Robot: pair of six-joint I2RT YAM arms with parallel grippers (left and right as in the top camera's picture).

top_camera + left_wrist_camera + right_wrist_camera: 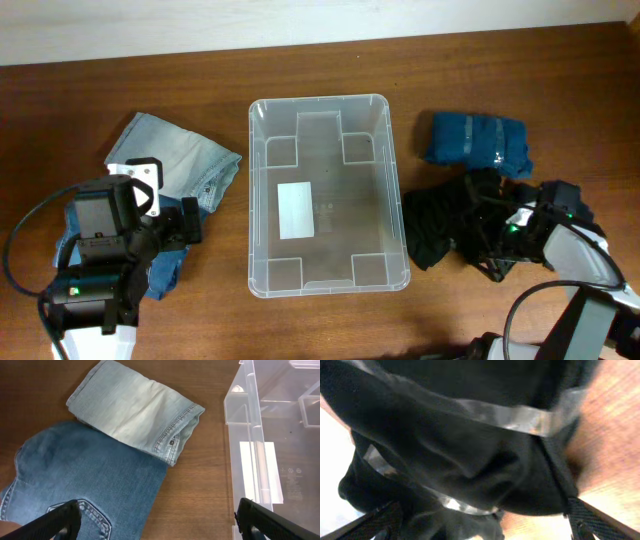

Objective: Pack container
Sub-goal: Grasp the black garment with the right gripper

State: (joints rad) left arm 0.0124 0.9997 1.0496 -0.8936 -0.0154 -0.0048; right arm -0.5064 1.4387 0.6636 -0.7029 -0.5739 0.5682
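Observation:
The clear plastic container (258, 200) sits in the middle of the table, with only a white label (295, 210) on its base. Its wall shows at the right of the left wrist view (248, 435). My left gripper (190, 225) is open and empty (160, 522), high above the darker blue jeans (85, 475). My right gripper (490, 238) is open, its fingers wide apart (482, 520) on either side of a black garment (460, 450) bound with clear tape bands. That garment (440, 225) lies just right of the container.
A folded light denim garment (175, 150) lies left of the container and shows in the left wrist view (135, 410). The darker jeans (165, 275) lie partly under the left arm. A blue taped bundle (475, 140) lies at the back right.

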